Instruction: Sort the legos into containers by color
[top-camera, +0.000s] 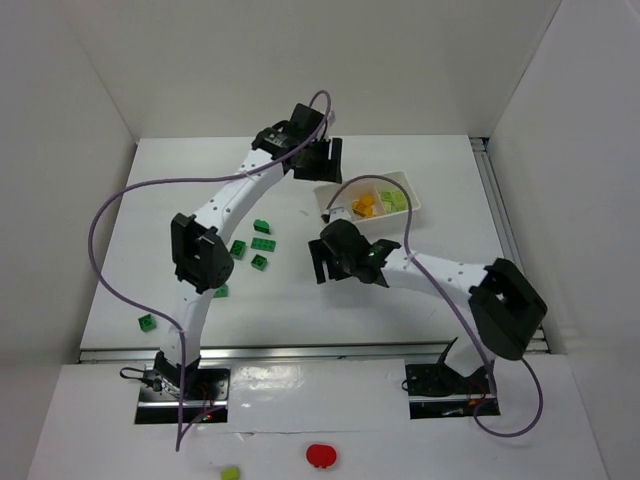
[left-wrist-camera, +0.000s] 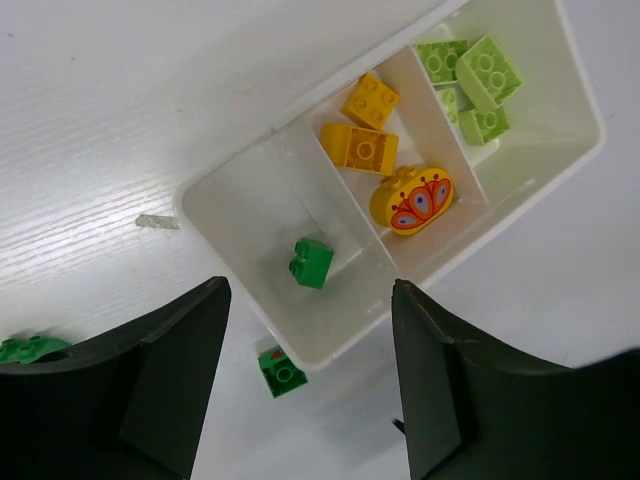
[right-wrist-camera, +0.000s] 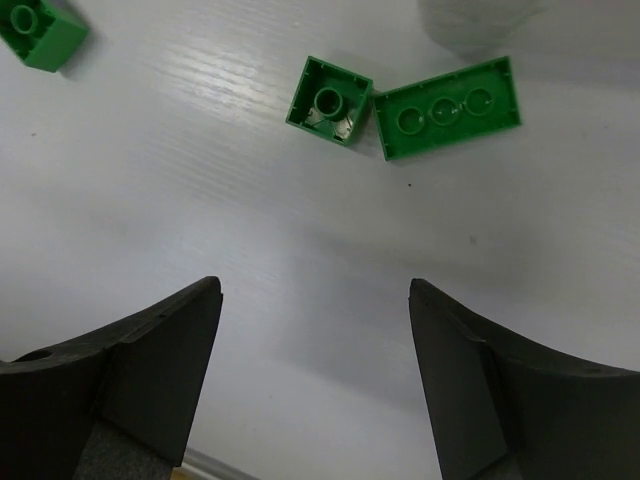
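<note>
The white three-compartment tray (top-camera: 414, 195) sits at the back right. In the left wrist view its left compartment (left-wrist-camera: 250, 210) holds one dark green brick (left-wrist-camera: 311, 262). The middle one holds yellow bricks (left-wrist-camera: 360, 148) and a yellow oval butterfly piece (left-wrist-camera: 412, 200). The right one holds pale green bricks (left-wrist-camera: 488, 70). My left gripper (left-wrist-camera: 310, 290) hangs open and empty above the tray's left end (top-camera: 318, 160). Another green brick (left-wrist-camera: 282, 370) lies just outside the tray. My right gripper (right-wrist-camera: 315, 285) is open and empty over bare table (top-camera: 322, 262), near two upturned green bricks (right-wrist-camera: 329, 100) (right-wrist-camera: 447, 107).
Several dark green bricks (top-camera: 262, 226) lie on the table's left half, and one (top-camera: 147, 322) sits near the front left edge. A red round object (top-camera: 321, 456) and a small yellow-green piece (top-camera: 230, 473) lie on the front ledge. White walls enclose the table.
</note>
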